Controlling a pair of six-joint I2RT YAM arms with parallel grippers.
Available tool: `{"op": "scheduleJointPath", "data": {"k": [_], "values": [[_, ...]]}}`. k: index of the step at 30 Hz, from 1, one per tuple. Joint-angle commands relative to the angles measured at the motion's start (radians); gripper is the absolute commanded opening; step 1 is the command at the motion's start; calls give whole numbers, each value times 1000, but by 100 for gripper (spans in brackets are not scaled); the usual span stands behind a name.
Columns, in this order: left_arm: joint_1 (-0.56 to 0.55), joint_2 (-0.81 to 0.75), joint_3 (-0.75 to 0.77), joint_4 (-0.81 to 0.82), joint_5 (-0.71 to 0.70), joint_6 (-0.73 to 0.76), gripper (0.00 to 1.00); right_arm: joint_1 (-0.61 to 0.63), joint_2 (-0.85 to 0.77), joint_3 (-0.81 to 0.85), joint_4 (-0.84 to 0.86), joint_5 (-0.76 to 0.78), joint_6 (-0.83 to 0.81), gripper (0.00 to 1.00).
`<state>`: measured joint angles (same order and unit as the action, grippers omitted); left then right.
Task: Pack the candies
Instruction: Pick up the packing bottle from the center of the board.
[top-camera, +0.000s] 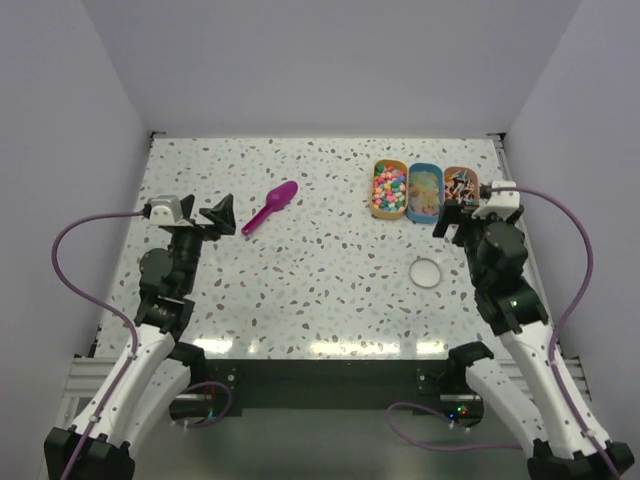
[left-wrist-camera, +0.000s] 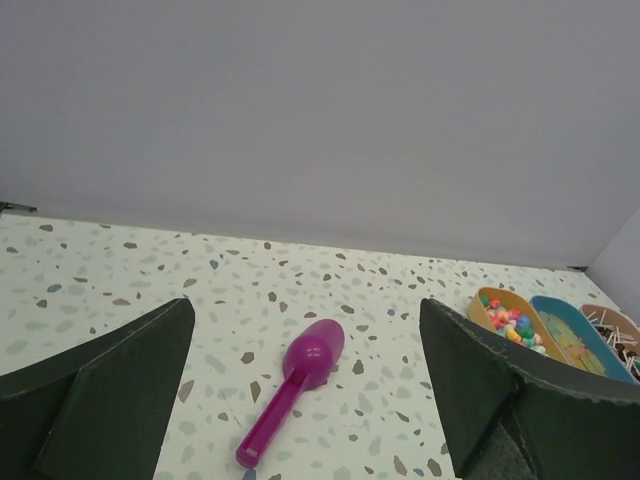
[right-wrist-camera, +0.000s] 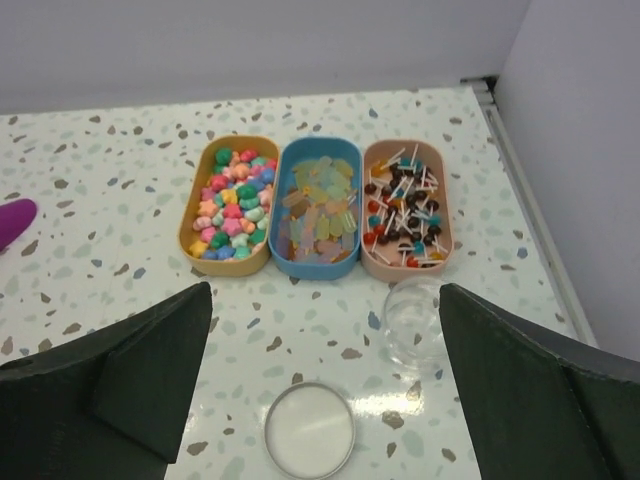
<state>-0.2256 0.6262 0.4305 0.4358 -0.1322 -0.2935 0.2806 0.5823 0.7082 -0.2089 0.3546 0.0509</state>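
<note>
Left pincer: your left pincer (top-camera: 222, 212) stands released, jaws spread wide with nothing between them, hovering over the left part of the tabletop (top-camera: 330, 260).
Right pincer: your right pincer (top-camera: 453, 220) is likewise released and holds nothing; it hangs just short of the row of trays.
Candies: the candies (right-wrist-camera: 405, 215), a dark mix of black, white, red and brown, lie in the pink tray (right-wrist-camera: 372, 262), the rightmost of three at the far right of the tabletop.
Neighbours: the blue tray (right-wrist-camera: 283, 255) with pale yellowish candies (right-wrist-camera: 320, 210) touches it on the left; next comes the yellow tray (right-wrist-camera: 190, 245) of pastel candies (right-wrist-camera: 232, 205).
Clear cup: you see a clear cup (right-wrist-camera: 413, 322) upright just in front of the pink tray, on the near side.
Round lid: a round lid (right-wrist-camera: 309, 430) lies flat, nearer the front edge than the cup.
Purple scoop: the purple scoop (left-wrist-camera: 295, 385) lies on the tabletop ahead of your left pincer, bowl pointing away, well apart from the trays.
</note>
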Motion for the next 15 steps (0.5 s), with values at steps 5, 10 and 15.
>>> {"op": "scheduleJointPath", "data": {"k": [5, 10, 15], "values": [[-41, -3, 7, 44, -15, 5, 100, -12, 446, 313, -188, 208, 283, 99], [-61, -13, 4, 44, -15, 10, 100, -133, 758, 454, -377, 222, 426, 99], [-73, -28, -1, 50, -6, 25, 100, -279, 881, 461, -396, 145, 498, 97]]}}
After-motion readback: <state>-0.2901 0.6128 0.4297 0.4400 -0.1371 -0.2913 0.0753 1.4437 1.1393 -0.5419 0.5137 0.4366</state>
